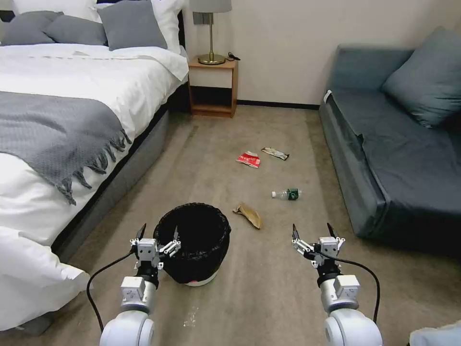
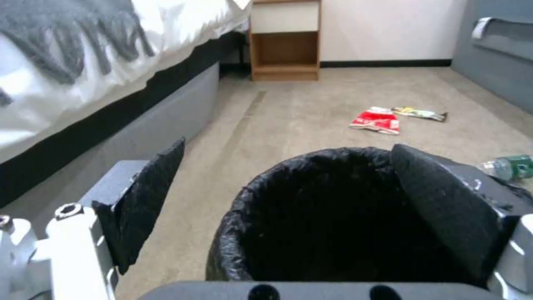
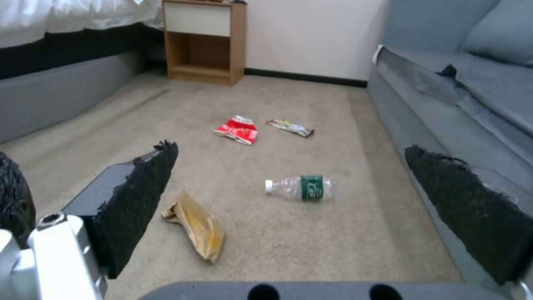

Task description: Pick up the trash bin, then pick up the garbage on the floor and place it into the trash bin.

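Carpeted floor (image 1: 269,288) between bed (image 1: 72,120) and sofa (image 1: 394,144) holds the trash bin (image 1: 194,250), left claw (image 1: 157,236) spread at its rim; right claw (image 1: 314,233) hangs released near 4 garbage pieces (image 1: 249,215).

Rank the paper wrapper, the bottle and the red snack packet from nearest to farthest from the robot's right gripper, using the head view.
From the right gripper, open above the carpet:
1. Paper wrapper, on the carpet ahead and to its left, near the trash bin.
2. Bottle, lying straight ahead; close to the wrapper in distance, so this pair is nearly a tie.
3. Red snack packet, clearly farthest, toward the nightstand.
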